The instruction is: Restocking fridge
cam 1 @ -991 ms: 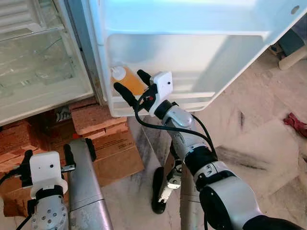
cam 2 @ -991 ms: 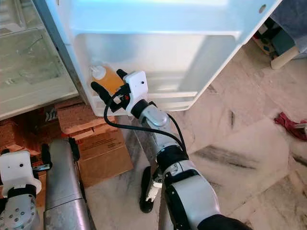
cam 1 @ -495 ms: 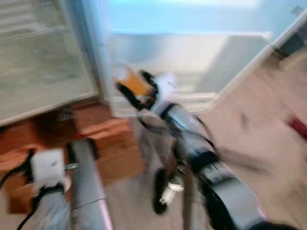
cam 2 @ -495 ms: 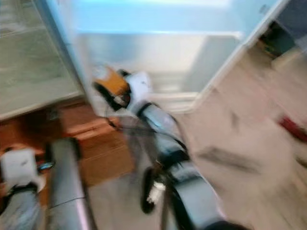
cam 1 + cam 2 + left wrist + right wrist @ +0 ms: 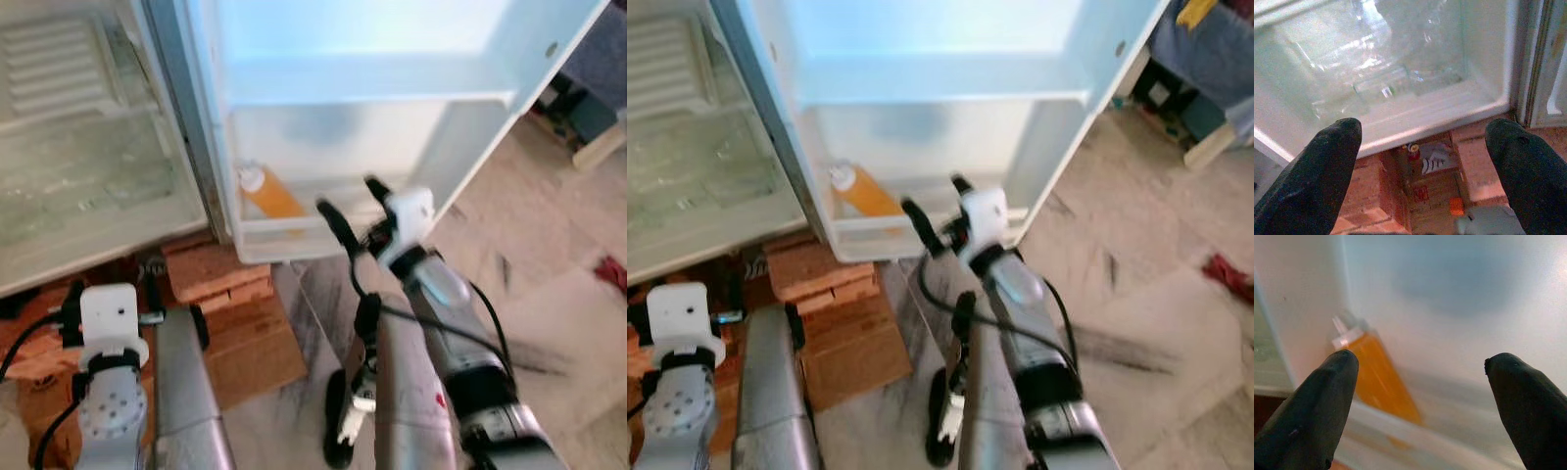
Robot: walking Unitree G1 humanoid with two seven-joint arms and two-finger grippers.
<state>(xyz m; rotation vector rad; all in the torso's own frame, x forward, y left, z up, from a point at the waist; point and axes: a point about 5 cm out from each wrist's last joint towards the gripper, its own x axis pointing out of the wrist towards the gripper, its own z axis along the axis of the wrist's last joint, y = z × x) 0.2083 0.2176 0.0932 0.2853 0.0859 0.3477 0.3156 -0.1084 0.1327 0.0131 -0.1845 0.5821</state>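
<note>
Orange juice bottle [image 5: 266,194] leans in the fridge door's lowest bin [image 5: 294,233], at ten o'clock from our right gripper [image 5: 349,196], fingers apart and empty, so we judge it delivered. Left gripper [image 5: 1425,142] waits, fingers spread.

A pale marble floor [image 5: 549,294] with grey veining runs off to the right, lit evenly by soft daylight. Red bricks [image 5: 211,272] and a brown cardboard box [image 5: 257,345] sit low on the left. A red cloth [image 5: 1227,274] lies near the far right edge.
</note>
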